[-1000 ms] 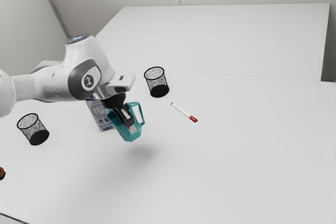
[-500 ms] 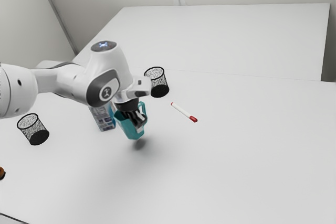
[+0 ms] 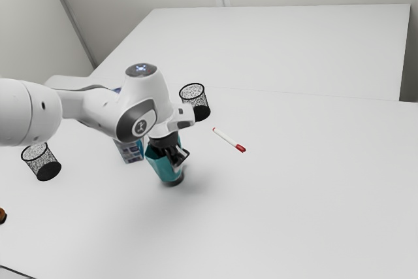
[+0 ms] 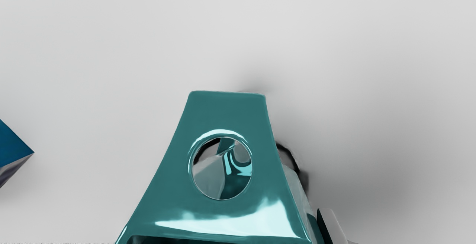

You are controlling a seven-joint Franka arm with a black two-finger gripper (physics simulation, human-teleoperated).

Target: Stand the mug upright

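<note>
In the exterior view my gripper [image 3: 176, 156] points down at the teal mug [image 3: 167, 166] and is shut on it. The mug's mouth faces up and its base is low over the table, close to a dark shadow; whether it touches the table I cannot tell. In the wrist view the teal mug [image 4: 223, 114] rises between the fingers of the gripper [image 4: 230, 233], showing a flat face with a round opening. One finger [image 4: 332, 225] shows beside the mug; the other is hidden.
A blue-and-white box [image 3: 132, 151] stands just behind the mug. One mesh cup [image 3: 196, 104] is beyond the hand, another [image 3: 43, 164] near the exterior view's left. A red-capped marker [image 3: 228, 140] lies on the white table [image 3: 294, 194] to the exterior view's right.
My hand has moved toward the exterior view's right and down, carrying the mug. The mug has turned with the hand from a stronger tilt to nearly upright, its handle swinging out of sight.
</note>
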